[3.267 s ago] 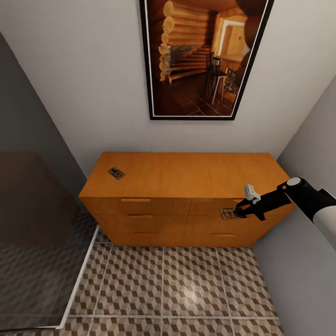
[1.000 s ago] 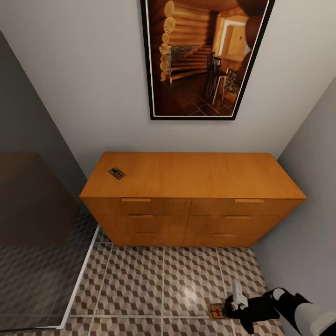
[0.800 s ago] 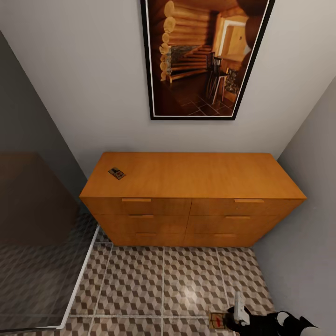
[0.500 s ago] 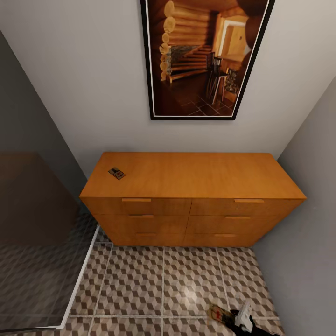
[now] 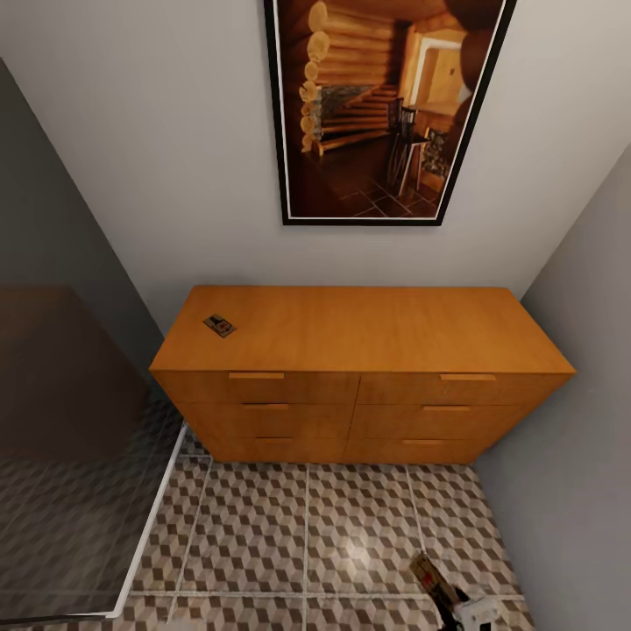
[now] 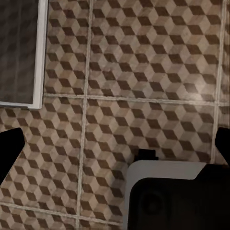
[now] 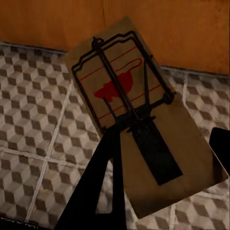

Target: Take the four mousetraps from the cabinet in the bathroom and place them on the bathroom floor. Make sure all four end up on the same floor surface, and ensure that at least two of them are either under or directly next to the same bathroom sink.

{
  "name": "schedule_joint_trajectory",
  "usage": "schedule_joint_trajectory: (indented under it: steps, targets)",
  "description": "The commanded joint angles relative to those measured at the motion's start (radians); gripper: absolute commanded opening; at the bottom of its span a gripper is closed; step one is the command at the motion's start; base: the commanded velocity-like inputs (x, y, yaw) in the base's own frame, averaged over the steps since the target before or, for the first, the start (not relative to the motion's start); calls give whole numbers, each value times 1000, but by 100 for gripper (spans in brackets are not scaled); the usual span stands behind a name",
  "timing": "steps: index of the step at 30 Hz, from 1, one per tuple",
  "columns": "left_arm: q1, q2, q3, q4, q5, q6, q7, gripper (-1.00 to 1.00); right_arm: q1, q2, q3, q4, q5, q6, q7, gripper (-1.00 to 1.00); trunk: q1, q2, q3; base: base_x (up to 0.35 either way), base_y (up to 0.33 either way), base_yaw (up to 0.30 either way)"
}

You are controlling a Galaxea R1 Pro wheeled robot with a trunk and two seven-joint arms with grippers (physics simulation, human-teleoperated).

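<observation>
The mousetrap point(image 7: 139, 120) you are carrying sits clamped in your right gripper point(image 5: 456, 605), low at the near right of the head view, just above the cube-patterned bathroom floor point(image 5: 307, 526). In the right wrist view, one dark finger point(image 7: 96, 182) crosses the near end of the tan board, with the wire bar and red bait mark pointing away toward the cabinet front. The trap point(image 5: 431, 576) looks tilted rather than flat.

Judge it as light, stiff and thin: a wooden board that will not flex but could pivot in a narrow end grip, so keep hold of the bare wood edge and stay clear of the sprung wire.

A second mousetrap point(image 5: 219, 325) lies flat on the far left of the orange-brown cabinet point(image 5: 359, 368) top, well apart from you. Take it by a board edge too.

Your left gripper point(image 6: 115, 143) hangs over the tiles with its dark fingers wide apart, grasping nothing. The framed cabin picture point(image 5: 386, 105) hangs on the wall above the cabinet, and a glass panel point(image 5: 61, 456) stands at the left.
</observation>
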Motion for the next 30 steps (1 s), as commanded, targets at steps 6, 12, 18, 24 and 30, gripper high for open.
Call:
schedule_joint_trajectory:
  steps: [6, 12, 18, 24, 30]
  targets:
    - [-1, 1, -6, -166, 11, 74, 14, 100, 65, 57, 4, 0, -12, -179, -275, -100, 1, -2, -2, 0, 0, 0]
    - [-3, 0, -6, -284, 11, 112, 116, 100, 151, 140, 4, -1, -10, -219, -549, -100, 1, -2, -2, 0, 0, 0]
    - [-3, -13, -6, -398, 10, 123, 141, 100, 168, 159, 6, -7, -8, -219, -622, -100, 1, -2, -2, 0, 0, 0]
    - [-3, -40, -7, -421, 6, 123, 140, 100, 169, 159, 8, -11, -3, -219, -627, -100, 1, -2, -2, 0, 0, 0]
    - [-3, -41, -12, -420, 5, 117, 136, 100, 169, 158, 8, -15, -2, -219, -627, -100, 1, -2, -2, 0, 0, 0]
